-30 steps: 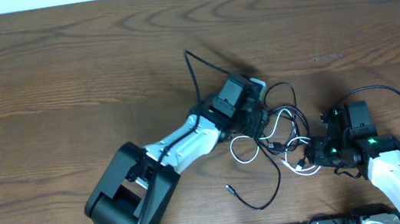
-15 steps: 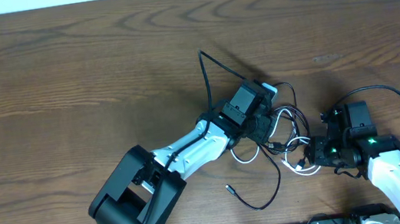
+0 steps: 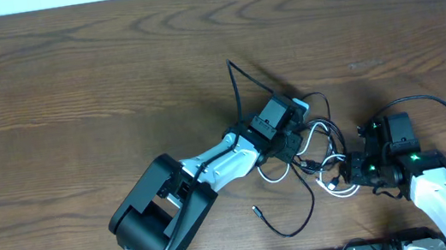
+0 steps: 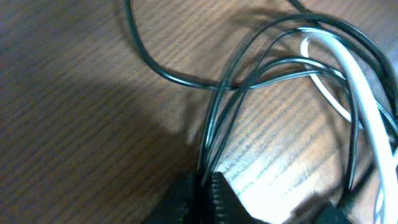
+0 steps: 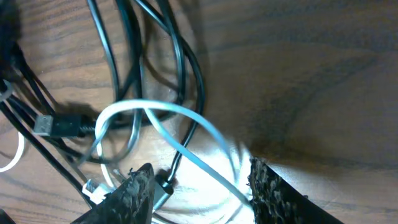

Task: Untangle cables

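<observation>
The cables (image 3: 317, 151) lie in a tangle of black and white cords on the wooden table between both arms. My left gripper (image 3: 294, 140) is at the tangle's left side. In the left wrist view it (image 4: 208, 186) is shut on a bundle of black cable strands (image 4: 230, 99), with the white cable (image 4: 367, 106) curving past on the right. My right gripper (image 3: 348, 173) sits at the tangle's right side and stands open (image 5: 199, 186). A white cable loop (image 5: 186, 149) passes between its fingers without being pinched. Black cables (image 5: 180, 62) and a small plug (image 5: 56, 126) lie just beyond.
A loose black cable end with a plug (image 3: 257, 211) trails toward the front edge. Another black strand (image 3: 234, 80) arcs up behind the left wrist. The right arm's own thick black cable (image 3: 436, 105) loops above its wrist. Bare wood table (image 3: 72, 93) spreads to the left and back.
My left gripper moved slightly down into the tangle and went from open to shut on black strands. The black strand behind it shifted right. The right arm stayed still.
</observation>
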You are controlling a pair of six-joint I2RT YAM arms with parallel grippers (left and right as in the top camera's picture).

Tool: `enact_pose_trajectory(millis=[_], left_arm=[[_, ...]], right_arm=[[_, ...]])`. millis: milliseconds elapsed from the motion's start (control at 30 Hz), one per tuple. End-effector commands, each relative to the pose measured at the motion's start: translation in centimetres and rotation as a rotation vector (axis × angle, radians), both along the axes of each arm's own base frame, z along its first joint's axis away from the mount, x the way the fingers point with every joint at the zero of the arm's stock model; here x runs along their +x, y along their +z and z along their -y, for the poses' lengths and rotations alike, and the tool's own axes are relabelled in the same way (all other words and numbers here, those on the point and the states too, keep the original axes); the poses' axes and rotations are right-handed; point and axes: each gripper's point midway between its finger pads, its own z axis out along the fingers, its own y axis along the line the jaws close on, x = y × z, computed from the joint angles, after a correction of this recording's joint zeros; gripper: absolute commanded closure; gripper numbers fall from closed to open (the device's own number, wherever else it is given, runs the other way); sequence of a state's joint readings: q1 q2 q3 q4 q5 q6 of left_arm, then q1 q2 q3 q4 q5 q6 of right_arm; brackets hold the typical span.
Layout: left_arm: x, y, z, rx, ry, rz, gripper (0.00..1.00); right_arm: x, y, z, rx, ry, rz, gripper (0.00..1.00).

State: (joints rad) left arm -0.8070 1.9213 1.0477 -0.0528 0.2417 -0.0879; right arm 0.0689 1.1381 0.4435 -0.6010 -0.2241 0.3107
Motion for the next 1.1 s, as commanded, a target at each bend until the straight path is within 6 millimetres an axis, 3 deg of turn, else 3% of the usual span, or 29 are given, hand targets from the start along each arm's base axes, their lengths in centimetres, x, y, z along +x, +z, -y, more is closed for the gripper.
enact_pose_trajectory(millis=[0,133,200,233,400,433,567,733,833,1067], left_arm=[[-0.1,2.8,0.2,-0.04,-0.008,0.027,0.92],[-0.2,5.7,-0.8,-0.054,0.006,0.044,0.92],[-0.3,7.2,-1.8,-0.054,0.021,0.045,0.92],[-0.3,8.0,-2.6,-0.051,0.034,0.043,0.93],[0.1,11.3,-7.1,-0.038,0.125,0.033,0.92],[0.5,13.0,-9.5,-0.043,0.182,0.04,0.93],[0.9,17.3,-12.8,-0.133,0.254,0.08,0.92],[0.6,23.8,-15.1,-0.309,0.274,0.194,0.93],[-0.7,27.2,-15.4,-0.41,0.238,0.253,0.92],[-2.1,32.7,-16.5,-0.492,0.233,0.45,0.92]], right_arm=[[0.0,-0.1,0.2,-0.006,-0.01,-0.001,0.54],[0.0,-0.1,0.2,-0.007,-0.01,-0.001,0.65],[-0.1,-0.2,0.2,-0.011,-0.011,-0.002,0.96],[-0.1,-0.2,0.3,-0.011,-0.012,-0.003,0.99],[-0.1,-0.2,0.3,-0.014,-0.012,-0.003,0.99],[-0.1,-0.2,0.3,-0.015,-0.013,-0.002,0.99],[-0.1,-0.2,0.3,-0.015,-0.013,-0.003,0.99],[0.0,-0.2,0.6,-0.03,-0.021,-0.001,0.99],[0.1,-0.2,0.5,-0.026,-0.02,0.004,0.98],[0.0,-0.3,0.7,-0.036,-0.023,-0.001,0.99]])
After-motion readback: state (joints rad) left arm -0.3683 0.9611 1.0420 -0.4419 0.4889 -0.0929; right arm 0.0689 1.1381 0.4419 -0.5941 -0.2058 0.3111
